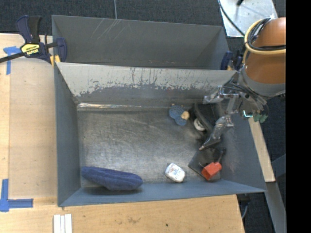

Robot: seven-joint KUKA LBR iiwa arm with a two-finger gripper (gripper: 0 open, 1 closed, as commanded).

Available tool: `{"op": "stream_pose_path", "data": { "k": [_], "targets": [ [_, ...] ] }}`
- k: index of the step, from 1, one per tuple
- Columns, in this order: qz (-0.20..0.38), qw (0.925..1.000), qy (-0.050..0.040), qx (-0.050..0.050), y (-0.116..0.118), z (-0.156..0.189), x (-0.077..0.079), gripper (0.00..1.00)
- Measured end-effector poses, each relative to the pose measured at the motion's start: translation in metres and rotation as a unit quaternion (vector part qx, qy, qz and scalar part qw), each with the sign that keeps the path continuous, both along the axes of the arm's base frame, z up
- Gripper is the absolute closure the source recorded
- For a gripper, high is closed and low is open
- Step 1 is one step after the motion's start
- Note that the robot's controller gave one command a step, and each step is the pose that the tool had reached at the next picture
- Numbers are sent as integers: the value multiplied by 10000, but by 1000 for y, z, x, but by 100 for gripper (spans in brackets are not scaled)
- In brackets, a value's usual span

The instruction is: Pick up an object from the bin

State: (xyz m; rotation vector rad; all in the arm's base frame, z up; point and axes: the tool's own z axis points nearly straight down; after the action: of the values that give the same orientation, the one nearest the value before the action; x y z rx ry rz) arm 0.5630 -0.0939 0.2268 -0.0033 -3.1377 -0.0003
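One red block [212,170]; one white lump [175,173]

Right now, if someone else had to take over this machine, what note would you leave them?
End effector: low at the right of the bin, over the black piece. Whether it grips anything cannot be told.
Things: red block on the black piece, near right corner; white lump beside it; blue oblong near left corner; small blue thing and a black thing by the far wall.
Done: nothing lifted yet.
Left: grasp one thing and lift it out.
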Motion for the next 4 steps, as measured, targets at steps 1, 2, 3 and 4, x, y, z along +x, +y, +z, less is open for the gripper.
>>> {"op": "stream_pose_path", "data": {
  "k": [1,2,3,4],
  "targets": [
    [3113,9503,-58,-5,-37,-154,-23,0],
    [4570,8895,-35,2,-33,-126,2,0],
    [5856,8106,-18,48,-39,-122,19,0],
    [6724,7401,30,102,-22,-149,37,0]
  ]
}}
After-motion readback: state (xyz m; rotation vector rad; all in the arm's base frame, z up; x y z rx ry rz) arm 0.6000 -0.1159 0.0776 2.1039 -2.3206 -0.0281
